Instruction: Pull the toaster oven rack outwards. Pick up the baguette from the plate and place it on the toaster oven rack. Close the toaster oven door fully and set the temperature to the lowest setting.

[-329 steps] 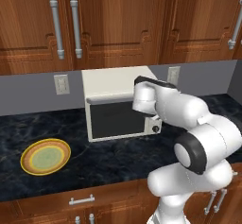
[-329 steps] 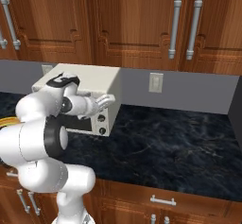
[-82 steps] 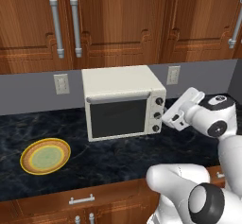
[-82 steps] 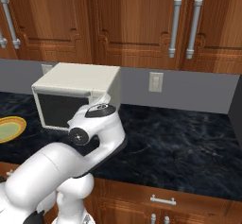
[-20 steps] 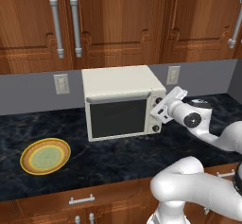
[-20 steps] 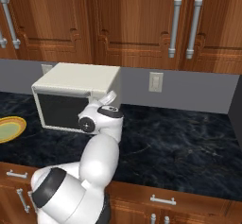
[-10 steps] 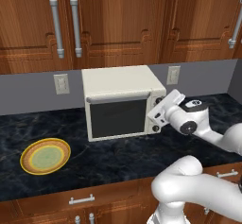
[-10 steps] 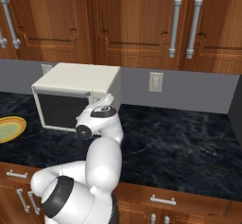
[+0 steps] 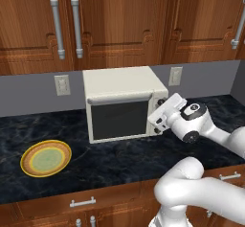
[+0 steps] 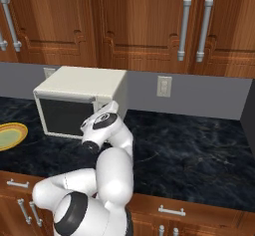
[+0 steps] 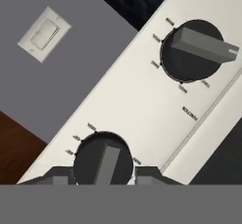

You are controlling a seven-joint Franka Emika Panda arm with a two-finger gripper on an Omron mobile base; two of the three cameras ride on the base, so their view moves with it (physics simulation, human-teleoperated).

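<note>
My gripper sits right on the top knob of the toaster oven, jaws clamped on either side of it w/ its ridge running lengthwise btwn my fingertips, next knob well ahead.

Dark, white-veined stone makes up the counter, with wooden drawers below it. Brown wall cabinets with long silver handles hang above a grey backsplash, which carries pale wall outlets.
</note>
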